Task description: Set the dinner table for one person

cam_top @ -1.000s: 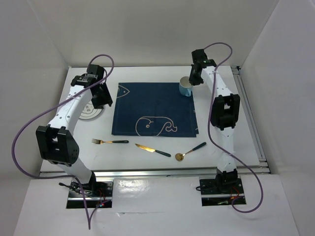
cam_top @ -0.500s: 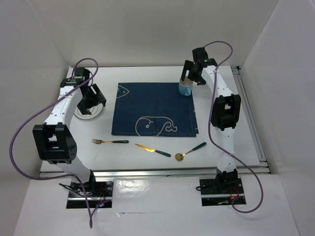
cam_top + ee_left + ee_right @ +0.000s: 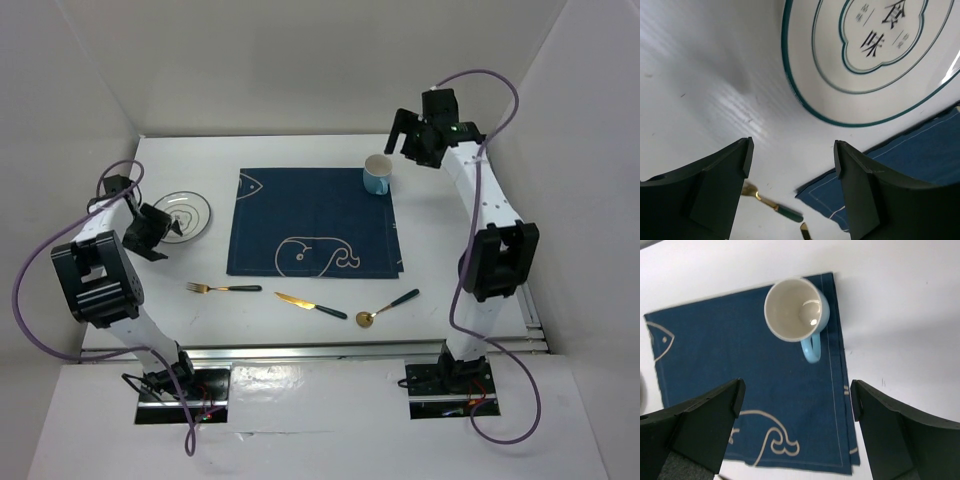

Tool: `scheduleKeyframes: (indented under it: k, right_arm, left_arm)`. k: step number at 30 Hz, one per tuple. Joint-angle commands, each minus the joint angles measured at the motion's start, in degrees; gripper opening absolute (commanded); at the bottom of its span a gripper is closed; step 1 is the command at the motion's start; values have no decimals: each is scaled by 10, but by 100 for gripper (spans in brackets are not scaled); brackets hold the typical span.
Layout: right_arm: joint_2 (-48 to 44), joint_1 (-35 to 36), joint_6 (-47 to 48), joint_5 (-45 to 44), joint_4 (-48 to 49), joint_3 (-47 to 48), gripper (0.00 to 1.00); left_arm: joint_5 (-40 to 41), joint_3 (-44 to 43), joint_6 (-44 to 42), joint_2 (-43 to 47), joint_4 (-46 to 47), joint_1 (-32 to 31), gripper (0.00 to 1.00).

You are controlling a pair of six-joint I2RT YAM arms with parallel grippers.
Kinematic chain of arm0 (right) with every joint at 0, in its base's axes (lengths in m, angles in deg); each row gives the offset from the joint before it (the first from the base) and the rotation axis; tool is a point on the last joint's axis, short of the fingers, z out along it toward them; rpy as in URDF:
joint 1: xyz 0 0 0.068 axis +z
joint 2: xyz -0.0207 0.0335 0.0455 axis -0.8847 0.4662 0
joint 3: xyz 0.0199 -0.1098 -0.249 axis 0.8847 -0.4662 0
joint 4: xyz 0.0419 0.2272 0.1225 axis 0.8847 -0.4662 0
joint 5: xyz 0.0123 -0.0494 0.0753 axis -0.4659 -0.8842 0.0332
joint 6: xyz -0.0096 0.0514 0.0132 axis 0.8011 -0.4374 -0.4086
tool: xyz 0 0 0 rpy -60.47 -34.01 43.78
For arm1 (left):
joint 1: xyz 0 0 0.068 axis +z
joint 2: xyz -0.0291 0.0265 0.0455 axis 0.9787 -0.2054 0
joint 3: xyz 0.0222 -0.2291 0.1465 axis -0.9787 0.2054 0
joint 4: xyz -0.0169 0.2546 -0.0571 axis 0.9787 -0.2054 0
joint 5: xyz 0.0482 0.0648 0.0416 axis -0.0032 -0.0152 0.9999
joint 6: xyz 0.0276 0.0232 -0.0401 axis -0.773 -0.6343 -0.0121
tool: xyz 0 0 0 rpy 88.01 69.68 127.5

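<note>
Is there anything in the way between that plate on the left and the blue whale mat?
Nothing visible. Only bare table lies between the plate and the mat. The mug stands on its far right corner, and the fork lies nearer the front, both off that path.

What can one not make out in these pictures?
- Left wrist: plate cut off by top and right edges; fork tines hidden behind a finger.
- Right wrist: mat lower left corner hidden behind a finger.
- Top: plate print too small to read.
</note>
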Motion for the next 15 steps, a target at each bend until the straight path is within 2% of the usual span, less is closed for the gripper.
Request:
scheduleKeyframes:
  k: [1,6,10,13,14,15]
  right_arm:
    - [-64,-12,2,42,44,-62,100]
    - [-145,-24,-4,53,44,-130,100]
    - [-185,-43,3,53,33,-152,100]
    - [-201,-43,8,46,22,-164,100]
    - [-210,-48,8,41,15,-170,100]
    - [-216,-48,8,41,15,-176,100]
  left_arm:
    - [-25,16,33,-17,95,6,82]
    - [-27,-14,52,-86,112,6,81]
    - [-17,-9,59,-104,130,6,73]
    - [-6,-15,59,-104,137,6,47]
    - [-6,-15,59,-104,132,6,23]
    - [-6,-28,59,-104,123,6,11]
